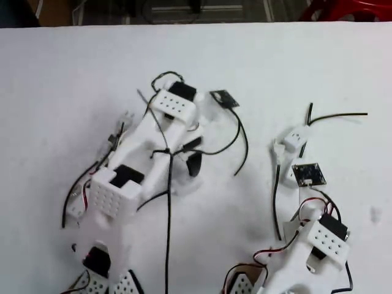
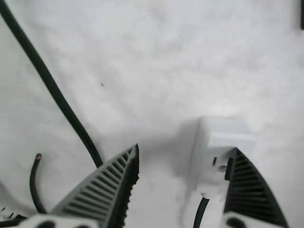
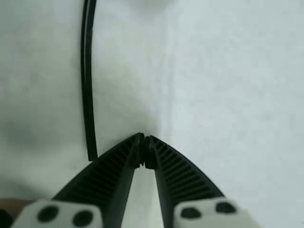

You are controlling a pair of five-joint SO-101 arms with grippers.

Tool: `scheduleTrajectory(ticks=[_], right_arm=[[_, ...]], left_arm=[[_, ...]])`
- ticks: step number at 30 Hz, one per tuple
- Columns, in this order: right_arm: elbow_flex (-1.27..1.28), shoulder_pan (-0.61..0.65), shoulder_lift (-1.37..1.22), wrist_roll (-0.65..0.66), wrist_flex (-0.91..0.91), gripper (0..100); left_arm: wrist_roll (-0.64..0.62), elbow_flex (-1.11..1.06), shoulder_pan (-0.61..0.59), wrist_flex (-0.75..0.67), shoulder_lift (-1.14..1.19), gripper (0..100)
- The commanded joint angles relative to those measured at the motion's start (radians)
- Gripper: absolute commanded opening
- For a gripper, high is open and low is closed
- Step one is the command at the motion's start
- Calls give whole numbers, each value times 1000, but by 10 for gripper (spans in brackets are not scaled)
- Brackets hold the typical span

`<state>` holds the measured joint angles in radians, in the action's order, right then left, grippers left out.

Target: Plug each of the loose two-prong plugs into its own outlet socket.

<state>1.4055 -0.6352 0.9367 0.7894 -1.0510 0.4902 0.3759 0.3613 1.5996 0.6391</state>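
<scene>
A white outlet socket lies on the white table, its black lead running back under the wrist. It sits between the fingers of my left gripper, which is open, and it touches one dark ribbed finger. From above, the left gripper is near the table's middle. A white plug with a black cord lies at the right, just beyond the right arm. My right gripper is shut on nothing, just above the table, next to a black cable's end.
A long black cable crosses the table beside the left gripper, and a short loose end lies near it. A black cable curves between the two arms. The table's far edge runs along the back.
</scene>
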Motion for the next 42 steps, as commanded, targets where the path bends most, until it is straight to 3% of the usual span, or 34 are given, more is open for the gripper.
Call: scheduleTrajectory(ticks=[1,8,19,28,34,42], right_arm=[[3,7,15,11,-5,18],[3,7,15,11,-5,18],[3,4,15,11,-5,18],[3,5,15,11,-5,18],[3,5,15,11,-5,18],[3,7,15,11,-5,18]], left_arm=[[9,-37,-1,-41,-8,293],[8,-84,24,-64,-10,293],[2,-84,163,54,-15,290],[-3,-83,321,180,-21,129],[-186,-64,383,183,-22,121],[-235,-44,400,184,-22,121]])
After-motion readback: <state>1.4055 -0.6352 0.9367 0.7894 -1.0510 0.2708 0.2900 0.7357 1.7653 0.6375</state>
